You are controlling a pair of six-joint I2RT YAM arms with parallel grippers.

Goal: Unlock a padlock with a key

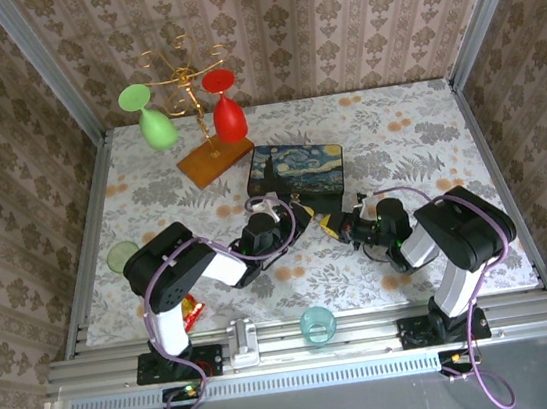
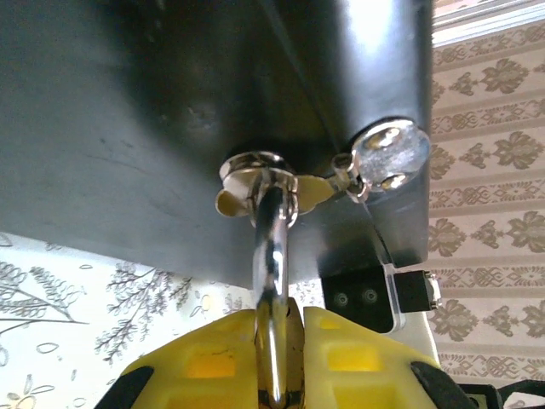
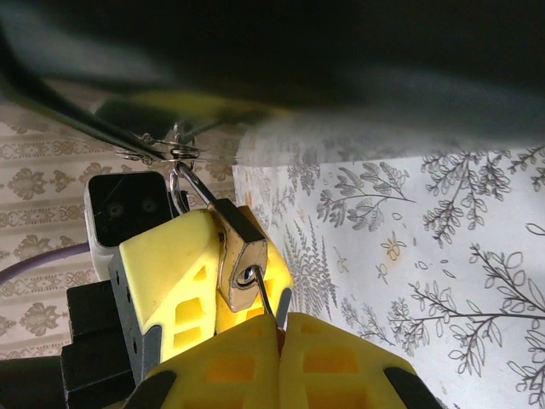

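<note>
One teal cup (image 1: 317,325) stood at the table's near edge, between the arm bases. Farther in, the right gripper (image 3: 279,328) was clenched on the key (image 3: 272,305), whose tip sat at the keyhole of the padlock (image 3: 241,253). The left gripper (image 2: 277,322) was closed around the padlock's body. Its shackle (image 3: 192,189) reached the clasp (image 2: 255,170) on the dark front of the painted box (image 1: 294,168). Beyond the box, a wooden-based rack (image 1: 215,157) carried a green glass (image 1: 154,124) and a red glass (image 1: 228,115).
</note>
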